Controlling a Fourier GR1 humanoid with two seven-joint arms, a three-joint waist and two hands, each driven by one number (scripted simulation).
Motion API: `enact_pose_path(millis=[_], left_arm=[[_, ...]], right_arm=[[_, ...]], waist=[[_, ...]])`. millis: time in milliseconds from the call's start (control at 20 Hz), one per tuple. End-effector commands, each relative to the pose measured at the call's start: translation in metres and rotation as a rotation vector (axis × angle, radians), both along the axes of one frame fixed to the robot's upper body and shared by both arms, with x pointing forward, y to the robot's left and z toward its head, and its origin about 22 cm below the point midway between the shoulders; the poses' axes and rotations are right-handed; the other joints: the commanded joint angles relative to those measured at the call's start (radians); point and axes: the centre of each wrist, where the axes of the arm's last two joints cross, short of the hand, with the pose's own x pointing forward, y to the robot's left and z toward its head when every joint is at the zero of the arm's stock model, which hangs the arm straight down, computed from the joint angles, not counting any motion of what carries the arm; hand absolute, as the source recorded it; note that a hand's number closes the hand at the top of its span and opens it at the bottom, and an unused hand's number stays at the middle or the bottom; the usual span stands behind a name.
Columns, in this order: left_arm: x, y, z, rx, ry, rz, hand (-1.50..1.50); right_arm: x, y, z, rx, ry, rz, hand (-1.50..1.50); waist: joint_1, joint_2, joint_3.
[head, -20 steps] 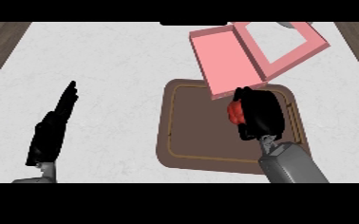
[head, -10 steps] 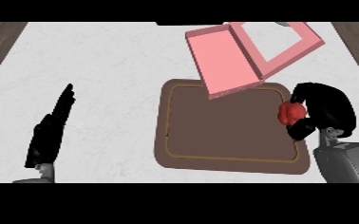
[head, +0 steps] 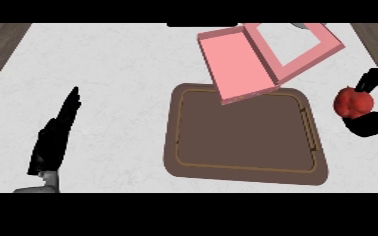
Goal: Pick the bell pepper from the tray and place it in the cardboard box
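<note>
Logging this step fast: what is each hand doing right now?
Left hand: open, fingers straight, resting at the view's left.
Right hand: shut on the red bell pepper, at the right edge, off the tray.

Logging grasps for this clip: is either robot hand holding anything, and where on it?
The right robot hand holds the red bell pepper, fingers curled around its sides. The left robot hand holds nothing.
</note>
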Motion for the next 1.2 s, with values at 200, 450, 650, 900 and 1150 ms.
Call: enact_pose_path(millis=[200, 450, 650, 900, 1150], left_arm=[[0.01, -0.004, 0.01, -0.002, -0.001, -0.011, 0.0], [0.007, -0.002, -0.008, -0.021, -0.004, -0.007, 0.0], [-0.004, 0.006, 0.011, -0.019, 0.01, -0.011, 0.0], [-0.009, -0.013, -0.001, 0.009, -0.012, -0.002, 0.0], [0.001, 0.005, 0.002, -0.012, -0.002, -0.032, 0.0]], right_arm=[[-0.006, 0.023, 0.062, 0.267, -0.305, 0.215, 1.5], [0.026, 0.047, 0.094, 0.286, -0.338, 0.265, 1.5], [0.041, 0.093, 0.094, 0.299, -0.34, 0.264, 1.5], [0.086, 0.099, 0.129, 0.295, -0.299, 0.234, 1.5], [0.128, 0.126, 0.103, 0.304, -0.238, 0.238, 1.5]], waist=[[0.003, 0.0, 0.0], [0.013, 0.004, -0.001], [0.018, 0.003, 0.0], [0.023, 0.004, 0.0], [0.027, 0.007, 0.0]])
